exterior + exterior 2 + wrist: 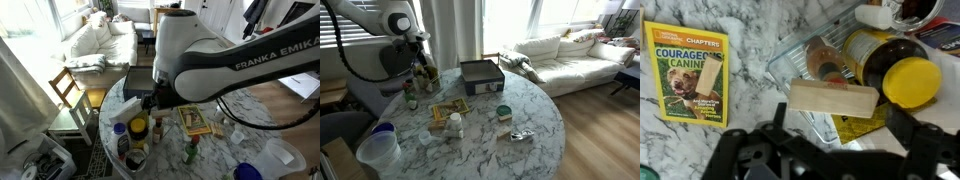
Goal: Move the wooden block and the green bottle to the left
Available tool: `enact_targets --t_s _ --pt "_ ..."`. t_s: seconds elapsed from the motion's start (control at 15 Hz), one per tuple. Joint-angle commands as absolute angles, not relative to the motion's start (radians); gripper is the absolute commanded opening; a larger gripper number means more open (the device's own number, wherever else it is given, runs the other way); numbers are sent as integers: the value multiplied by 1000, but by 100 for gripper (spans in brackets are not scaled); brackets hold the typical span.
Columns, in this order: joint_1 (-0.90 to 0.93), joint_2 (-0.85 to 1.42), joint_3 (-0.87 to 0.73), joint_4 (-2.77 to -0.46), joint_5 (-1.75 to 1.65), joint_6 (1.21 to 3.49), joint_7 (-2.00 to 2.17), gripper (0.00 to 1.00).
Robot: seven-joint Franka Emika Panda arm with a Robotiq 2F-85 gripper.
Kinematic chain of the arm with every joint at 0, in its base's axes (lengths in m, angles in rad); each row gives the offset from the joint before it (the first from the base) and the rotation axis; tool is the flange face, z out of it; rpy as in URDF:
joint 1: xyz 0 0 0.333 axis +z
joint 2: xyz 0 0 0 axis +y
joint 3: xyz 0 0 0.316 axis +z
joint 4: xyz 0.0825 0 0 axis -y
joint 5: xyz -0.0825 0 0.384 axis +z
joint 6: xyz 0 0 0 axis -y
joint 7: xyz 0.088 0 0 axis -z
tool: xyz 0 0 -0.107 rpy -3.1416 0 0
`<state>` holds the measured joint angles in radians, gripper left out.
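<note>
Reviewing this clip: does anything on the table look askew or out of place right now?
Yes. In the wrist view the wooden block lies slightly tilted on top of a red-capped bottle, not flat on the marble table, close beside the yellow-capped bottle. The open gripper hangs over it.

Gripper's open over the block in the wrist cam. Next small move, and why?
Probably lower straight down and close on the wooden block. The gripper hangs open above it, and the block lies tilted within the fingers' span, not yet touched. Watch the yellow-capped bottle, which sits close beside one end of the block.
</note>
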<state>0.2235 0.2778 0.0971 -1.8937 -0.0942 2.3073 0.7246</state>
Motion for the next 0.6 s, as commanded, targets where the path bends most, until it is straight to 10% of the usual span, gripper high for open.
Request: enact_targets --t_s 0.0,0.53 --pt "229 248 89 -1889 -84 2266 724 100" --pt "184 62 90 -1977 -25 2136 718 100"
